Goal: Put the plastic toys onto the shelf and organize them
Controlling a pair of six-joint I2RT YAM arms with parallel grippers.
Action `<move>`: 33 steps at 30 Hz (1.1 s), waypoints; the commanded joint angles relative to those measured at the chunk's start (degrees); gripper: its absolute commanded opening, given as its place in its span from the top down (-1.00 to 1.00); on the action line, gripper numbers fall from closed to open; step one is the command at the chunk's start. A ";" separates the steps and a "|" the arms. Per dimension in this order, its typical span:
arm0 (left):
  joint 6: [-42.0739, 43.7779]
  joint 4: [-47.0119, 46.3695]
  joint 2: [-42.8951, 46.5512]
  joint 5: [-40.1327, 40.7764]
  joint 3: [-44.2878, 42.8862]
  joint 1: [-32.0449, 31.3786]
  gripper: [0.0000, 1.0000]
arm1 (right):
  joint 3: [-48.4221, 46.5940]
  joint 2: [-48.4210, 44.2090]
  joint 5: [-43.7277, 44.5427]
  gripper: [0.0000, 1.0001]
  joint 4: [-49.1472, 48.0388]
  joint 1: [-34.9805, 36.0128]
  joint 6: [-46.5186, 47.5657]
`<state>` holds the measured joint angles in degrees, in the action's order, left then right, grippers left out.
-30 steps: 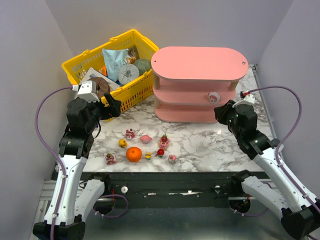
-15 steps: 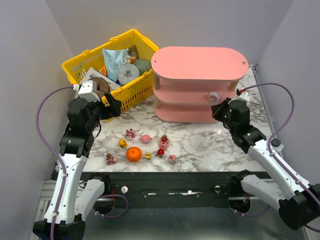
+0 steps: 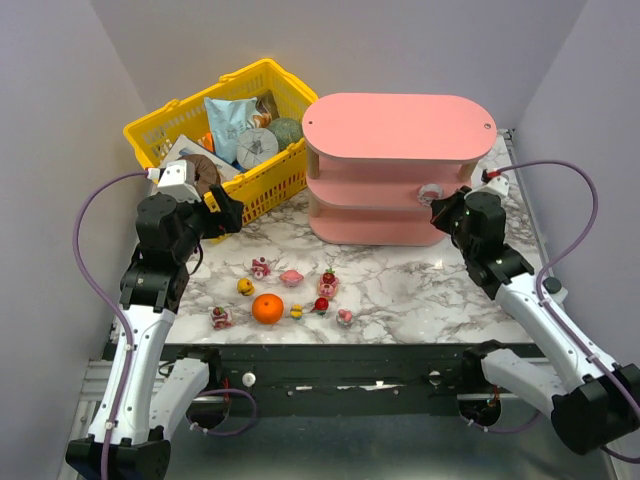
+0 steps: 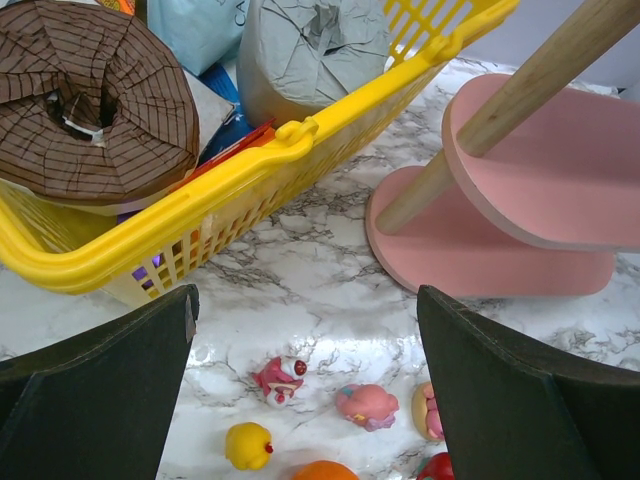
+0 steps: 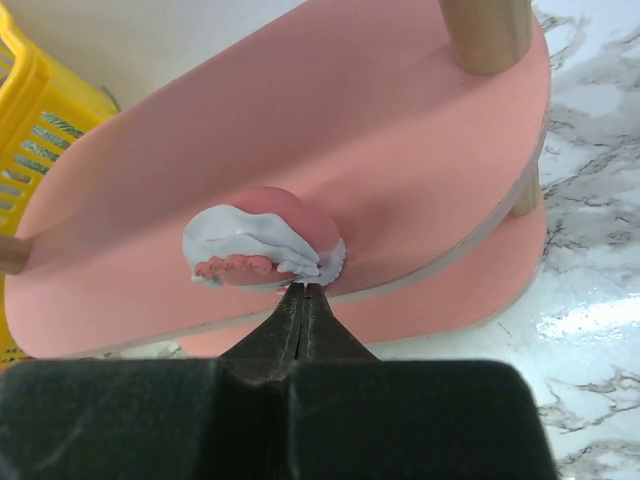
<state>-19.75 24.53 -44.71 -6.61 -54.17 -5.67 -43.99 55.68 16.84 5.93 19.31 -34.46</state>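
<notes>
The pink three-tier shelf (image 3: pixel 400 125) stands at the back right. A pink-and-white toy (image 3: pixel 430 193) lies near the front edge of its middle board (image 5: pixel 300 130). My right gripper (image 5: pixel 303 288) is shut, its tips right against that toy's (image 5: pixel 262 238) lower rim with nothing between them. Several small toys lie on the marble near the front, among them a red-and-pink one (image 4: pixel 280 379), a pink one (image 4: pixel 366 405) and a yellow one (image 4: pixel 248 445). My left gripper (image 4: pixel 305 300) hangs wide open above them, by the basket, holding nothing.
A yellow mesh basket (image 3: pixel 160 130) full of packaged goods stands at the back left, close to the shelf's left end. An orange ball (image 3: pixel 267 309) sits among the toys. Grey walls close in both sides and the back.
My right gripper has closed from partly open and its arm has swung closer to the shelf's right front. The toy on the middle board has barely shifted. The left arm is still.
</notes>
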 commanded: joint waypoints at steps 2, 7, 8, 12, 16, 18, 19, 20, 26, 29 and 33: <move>-0.12 -0.54 -0.11 -1.21 0.30 0.31 -0.98 | -2.07 1.27 0.74 0.99 -2.24 -1.29 1.67; -0.20 -0.54 -0.29 -1.30 0.21 0.31 -0.98 | -2.42 2.06 -0.58 0.99 -2.68 -2.17 2.46; -0.20 -0.45 -0.29 -1.21 0.21 0.31 -0.98 | -2.16 1.98 -0.84 0.99 -2.60 -2.17 2.55; -0.12 -0.54 -0.20 -1.39 0.21 0.31 -0.98 | -0.40 -0.65 -2.16 0.98 -1.98 -2.17 3.96; -0.03 -0.45 -0.20 -1.30 0.21 0.31 -0.98 | 2.58 -5.39 -1.20 0.71 -0.05 -2.17 6.67; -0.03 -0.45 -0.20 -1.47 0.21 0.31 -0.98 | 4.77 -8.29 -1.55 0.49 -0.31 -2.17 7.91; 0.06 -0.45 -0.20 -1.47 0.21 0.31 -0.98 | 5.40 -9.00 -1.55 0.38 -0.48 -2.17 9.57; -0.03 -0.54 -0.20 -1.56 0.21 0.31 -0.98 | 6.19 -9.62 -1.81 0.05 -2.05 -2.17 10.80; -0.29 -0.72 0.06 -2.18 0.21 0.31 -0.97 | 11.90 -10.51 -4.80 -0.77 -11.80 -2.17 17.75; -0.29 -0.80 0.15 -2.61 0.30 0.31 -0.98 | 13.92 -9.54 -6.29 -0.92 -17.25 -2.17 20.13; -0.29 -0.80 0.24 -2.70 0.30 0.31 -0.98 | 14.45 -8.31 -7.17 -0.93 -22.27 -2.08 22.94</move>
<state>-19.79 24.51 -45.06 -7.66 -54.17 -5.67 -30.33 46.76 11.70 -6.48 17.50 -16.38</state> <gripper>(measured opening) 0.988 0.961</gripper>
